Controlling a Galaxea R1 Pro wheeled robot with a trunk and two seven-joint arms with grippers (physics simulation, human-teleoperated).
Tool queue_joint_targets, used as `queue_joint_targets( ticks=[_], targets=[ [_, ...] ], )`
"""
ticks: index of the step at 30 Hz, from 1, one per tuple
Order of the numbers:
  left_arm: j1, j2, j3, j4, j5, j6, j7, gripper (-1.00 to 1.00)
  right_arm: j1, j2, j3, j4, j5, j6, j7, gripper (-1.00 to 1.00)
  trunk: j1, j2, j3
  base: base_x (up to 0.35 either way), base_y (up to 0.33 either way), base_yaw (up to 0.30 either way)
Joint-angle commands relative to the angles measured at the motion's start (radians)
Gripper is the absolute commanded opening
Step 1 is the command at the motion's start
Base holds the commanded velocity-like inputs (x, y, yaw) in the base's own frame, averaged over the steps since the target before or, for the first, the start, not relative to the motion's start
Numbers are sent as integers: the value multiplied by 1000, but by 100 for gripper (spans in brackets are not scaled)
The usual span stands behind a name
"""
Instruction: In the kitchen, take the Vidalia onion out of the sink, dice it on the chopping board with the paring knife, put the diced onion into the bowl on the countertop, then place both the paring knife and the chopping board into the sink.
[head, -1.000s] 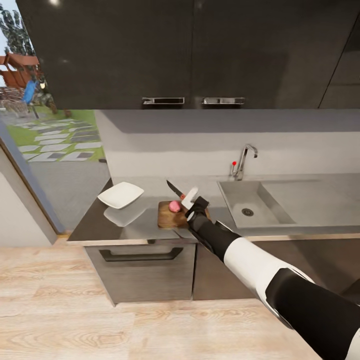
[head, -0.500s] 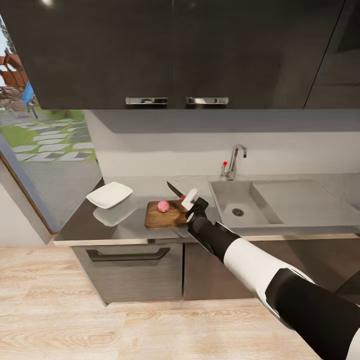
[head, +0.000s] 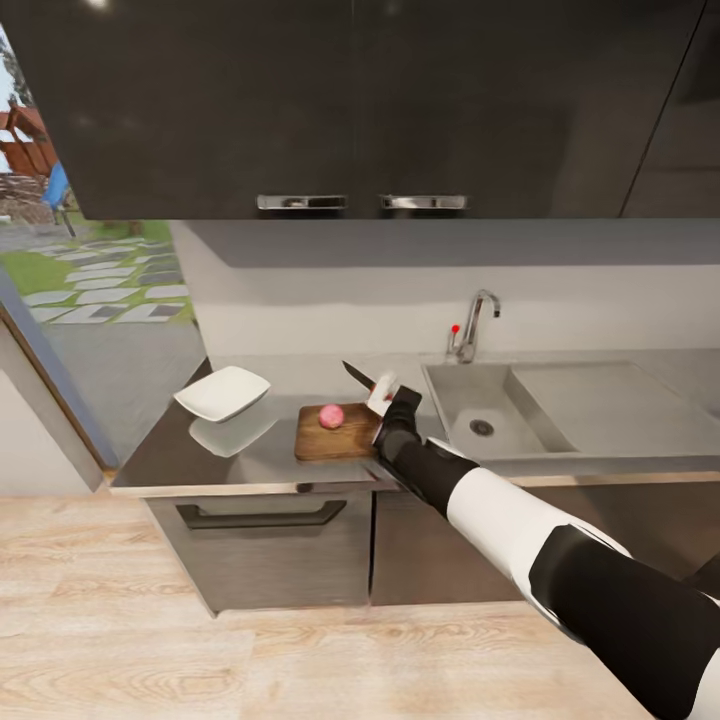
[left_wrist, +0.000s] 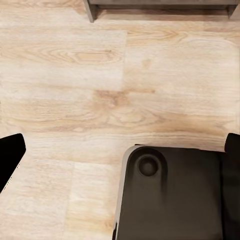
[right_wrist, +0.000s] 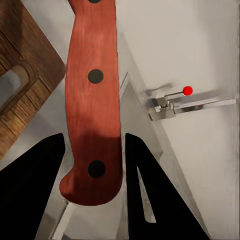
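Observation:
The brown chopping board (head: 335, 437) lies on the grey countertop (head: 250, 458), just left of the sink (head: 500, 412). On the board's middle rests a small pinkish round onion (head: 331, 415), seemingly whole. My right gripper (head: 386, 393) hovers over the board's right end, shut on the paring knife (head: 358, 378). The dark blade points up and back-left, clear of the onion. In the right wrist view the red-brown handle (right_wrist: 95, 100) sits between the two dark fingers (right_wrist: 32, 192), to the right of the board's handle hole (right_wrist: 14, 85). The white bowl (head: 222, 392) stands left of the board. My left gripper (left_wrist: 120, 150) hangs open over the floor.
A faucet (head: 470, 325) with a red knob stands behind the sink, also seen as the faucet (right_wrist: 172, 100) past the knife. Dark upper cabinets (head: 350, 110) hang above the counter. A window with a garden view (head: 90, 270) is at the left. The robot's dark base (left_wrist: 170, 195) is on the wood floor.
The whole view has shifted with the camera. Relative to the onion, my right gripper with the knife has drifted right and slightly back, toward the board's right end.

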Motion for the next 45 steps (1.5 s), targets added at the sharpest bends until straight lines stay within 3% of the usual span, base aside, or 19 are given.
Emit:
queue_joint_targets(
  ticks=[1, 14, 15, 22, 29, 45],
  targets=[
    [0, 1, -9, -2, 8, -1, 4, 100, -2, 0, 13, 0, 6, 12, -8, -100, 1, -1, -2, 161, 174, 0],
    [0, -1, -9, -4, 7, -1, 4, 100, -2, 0, 28, -9, 79, 70, -84, -100, 1, -1, -2, 45, 43, 0],
    [0, -1, -9, -5, 7, -1, 4, 100, -2, 0, 28, -9, 255, 95, -219, -100, 1, -1, -2, 1, 1, 0],
    [0, -2, -9, -5, 7, -1, 4, 100, 4, 0, 29, -11, 253, 110, -224, -100, 1, -1, -2, 15, 8, 0],
    [0, -2, -9, -4, 7, -1, 4, 100, 46, 0, 39, -26, 254, 112, -227, -100, 1, -1, -2, 142, 178, 0],
    [-1, -2, -9, -3, 7, -1, 3, 100, 50, 0, 40, -32, 253, 112, -227, -100, 1, -1, -2, 62, 109, 0]
  ],
)
